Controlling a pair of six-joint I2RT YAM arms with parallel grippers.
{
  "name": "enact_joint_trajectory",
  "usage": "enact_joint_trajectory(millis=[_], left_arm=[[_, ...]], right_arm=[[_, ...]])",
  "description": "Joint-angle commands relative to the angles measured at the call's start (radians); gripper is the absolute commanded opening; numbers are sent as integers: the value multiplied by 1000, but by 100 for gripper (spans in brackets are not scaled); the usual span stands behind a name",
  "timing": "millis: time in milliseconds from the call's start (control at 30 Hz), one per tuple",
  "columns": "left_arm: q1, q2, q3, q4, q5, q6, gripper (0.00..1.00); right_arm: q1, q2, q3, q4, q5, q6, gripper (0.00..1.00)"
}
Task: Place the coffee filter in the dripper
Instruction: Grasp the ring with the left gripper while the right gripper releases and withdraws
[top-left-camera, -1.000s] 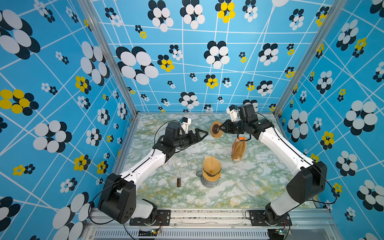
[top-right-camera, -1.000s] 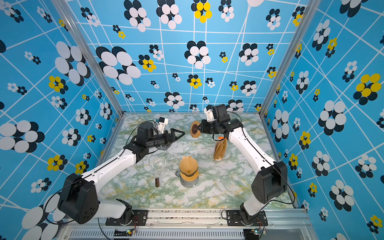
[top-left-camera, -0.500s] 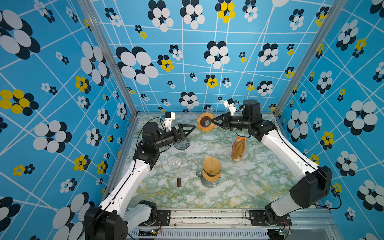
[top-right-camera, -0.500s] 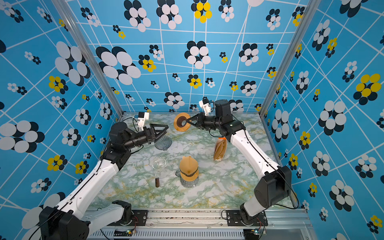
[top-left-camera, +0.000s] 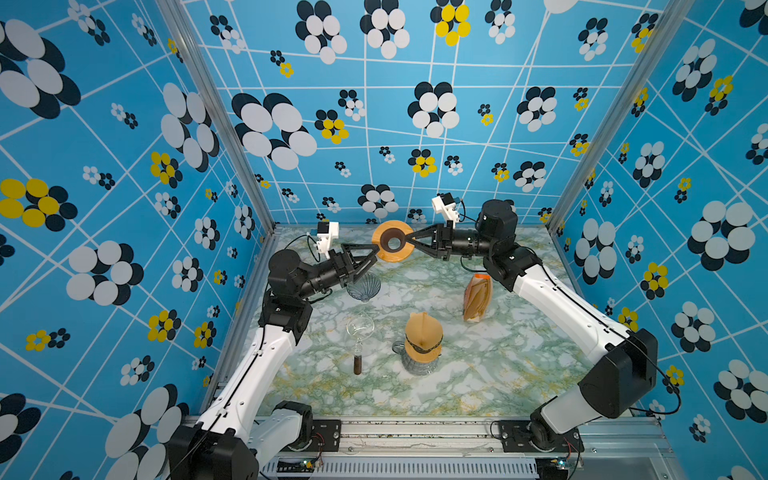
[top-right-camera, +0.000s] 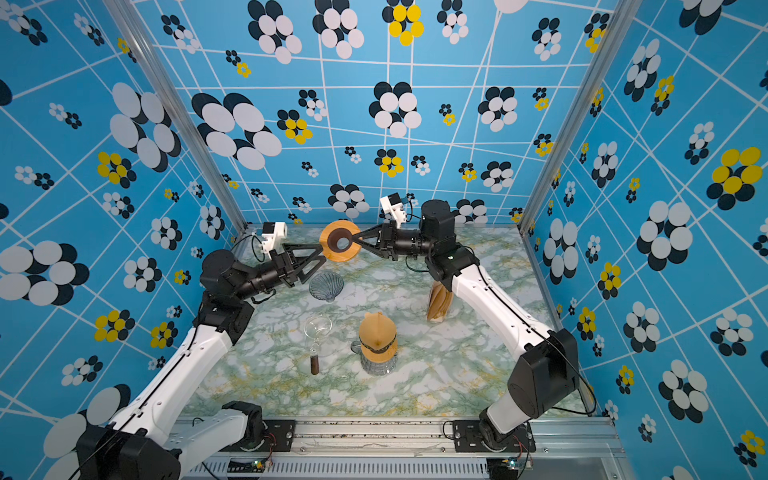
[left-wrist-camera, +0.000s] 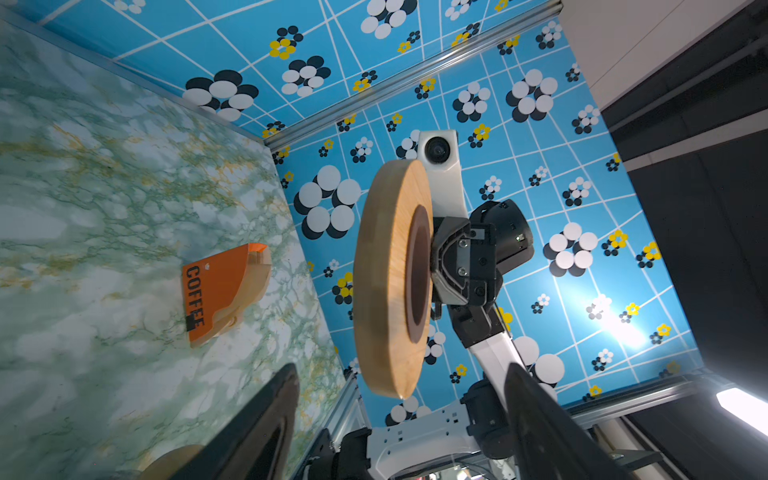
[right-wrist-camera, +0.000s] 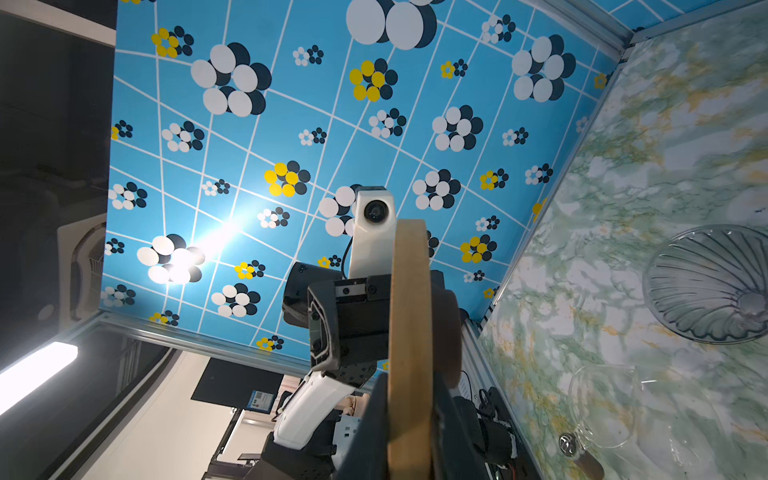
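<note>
Risen since earlier, right gripper (top-left-camera: 407, 239) is pinching stiff wooden ring (top-left-camera: 397, 257); I am bringing spread-fingered left gripper (top-left-camera: 376, 253) to its rim

Bright, even light, glare on wall (left-wrist-camera: 623, 332) (wrist views), fisheye edges

Marble table (top-left-camera: 519, 374): dripper (top-left-camera: 364, 286), carafe (top-left-camera: 419, 365), filter pack (top-left-camera: 478, 297)

Robot lab test cell, blue flowered walls (top-left-camera: 415, 66), aluminium frame (top-left-camera: 415, 432)
</note>
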Motion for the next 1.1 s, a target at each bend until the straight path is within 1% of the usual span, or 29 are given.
enact_joint_trajectory(millis=[0,67,167,233,333,467,567,733,867,933,967,1000,1067], left_arm=[[8,6,-14,154,24,-111,73],[9,5,-15,157,25,-121,70],[9,-2,-15,153,26,-125,62],[8,-9,-13,136,26,-120,59],[9,-16,-11,116,26,-109,50],[8,-32,-10,69,22,-77,45],[10,-43,-18,40,14,-50,34],[10,-49,-27,34,6,-44,24],[10,-49,-30,55,6,-51,21],[11,-50,-31,60,11,-49,19],[11,-52,-33,59,14,-45,18],[12,-56,-37,55,18,-42,16],[16,-65,-51,50,26,-39,14]], right_arm=[[17,-2,-8,104,-45,47,16],[23,5,-8,122,-56,59,16],[32,17,-11,145,-66,74,16],[36,23,-13,150,-68,75,16],[39,31,-19,156,-71,80,16],[43,33,-29,158,-72,82,16],[42,30,-36,159,-71,83,16],[44,27,-45,160,-68,83,16],[44,27,-47,159,-72,85,17],[44,27,-50,161,-69,88,19],[44,27,-52,167,-68,92,22],[44,25,-55,177,-66,99,28],[44,24,-66,210,-66,120,36]])
